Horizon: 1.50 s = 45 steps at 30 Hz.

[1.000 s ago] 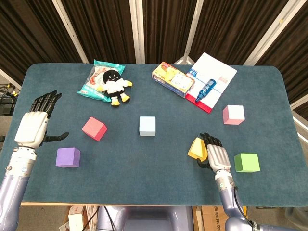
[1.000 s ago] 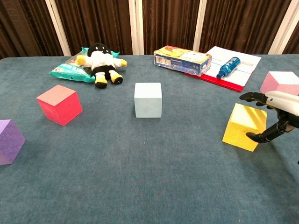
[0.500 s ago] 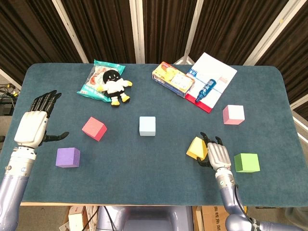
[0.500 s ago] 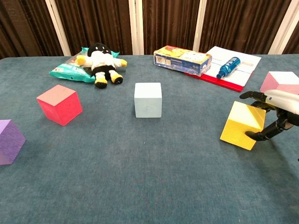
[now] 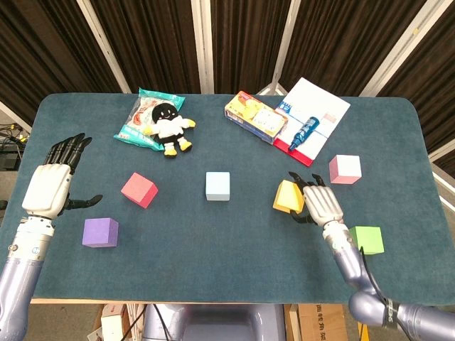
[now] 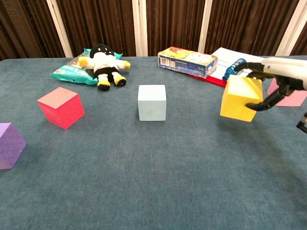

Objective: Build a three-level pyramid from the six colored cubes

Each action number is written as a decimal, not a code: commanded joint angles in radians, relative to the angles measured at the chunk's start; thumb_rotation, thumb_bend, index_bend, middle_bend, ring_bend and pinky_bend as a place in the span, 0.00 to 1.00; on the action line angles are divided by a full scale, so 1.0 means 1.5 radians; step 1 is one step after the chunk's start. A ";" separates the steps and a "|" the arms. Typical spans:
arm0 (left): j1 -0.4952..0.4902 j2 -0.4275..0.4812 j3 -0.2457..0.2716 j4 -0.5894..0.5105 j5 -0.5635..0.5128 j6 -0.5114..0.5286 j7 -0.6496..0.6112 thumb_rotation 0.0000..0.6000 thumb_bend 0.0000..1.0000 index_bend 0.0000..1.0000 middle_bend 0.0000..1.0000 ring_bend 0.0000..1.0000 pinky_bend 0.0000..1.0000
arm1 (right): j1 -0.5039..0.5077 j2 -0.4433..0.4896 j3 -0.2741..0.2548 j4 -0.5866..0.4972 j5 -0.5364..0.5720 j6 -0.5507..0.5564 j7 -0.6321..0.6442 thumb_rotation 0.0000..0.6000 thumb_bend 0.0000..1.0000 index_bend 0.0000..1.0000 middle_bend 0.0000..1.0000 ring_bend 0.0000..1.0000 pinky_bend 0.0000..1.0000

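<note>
Since a second ago the right hand (image 6: 283, 79) lifted the yellow cube (image 6: 241, 98) it grips off the tabletop (image 5: 234, 241), looks like base-building, next carrying it toward the light blue cube (image 6: 152, 102) off to its left.

I count six solid-coloured cubes: one red cube (image 5: 138, 190), one purple cube (image 5: 100, 232), one pale blue cube (image 5: 217, 186), one yellow cube (image 5: 287, 197), one pink cube (image 5: 345, 169), one green cube (image 5: 367, 240). Toward 12 o'clock: one plush doll (image 5: 169, 126), one teal snack bag (image 5: 140, 114), one yellow carton (image 5: 256, 116), one blue bottle (image 5: 303, 132), one white booklet (image 5: 313, 106).
</note>
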 commanded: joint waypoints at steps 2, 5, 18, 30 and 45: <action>0.000 -0.003 -0.001 0.002 -0.002 0.000 0.004 1.00 0.08 0.00 0.01 0.00 0.00 | 0.052 0.017 0.013 0.082 -0.060 -0.093 0.060 1.00 0.38 0.00 0.40 0.30 0.00; -0.001 -0.006 -0.003 0.004 -0.005 -0.001 0.007 1.00 0.08 0.00 0.01 0.00 0.00 | 0.082 0.014 0.013 0.119 -0.084 -0.144 0.092 1.00 0.38 0.00 0.40 0.30 0.00; -0.001 -0.009 -0.012 0.018 -0.023 -0.009 0.009 1.00 0.08 0.00 0.01 0.00 0.00 | 0.173 -0.029 -0.005 0.227 -0.155 -0.271 0.195 1.00 0.38 0.00 0.40 0.30 0.00; -0.002 -0.012 -0.021 0.034 -0.044 -0.016 0.006 1.00 0.08 0.00 0.01 0.00 0.00 | 0.220 -0.069 0.003 0.280 -0.176 -0.288 0.259 1.00 0.38 0.00 0.40 0.30 0.00; -0.003 -0.015 -0.025 0.043 -0.056 -0.019 0.010 1.00 0.08 0.00 0.01 0.00 0.00 | 0.263 -0.104 -0.011 0.337 -0.193 -0.301 0.292 1.00 0.38 0.00 0.40 0.30 0.00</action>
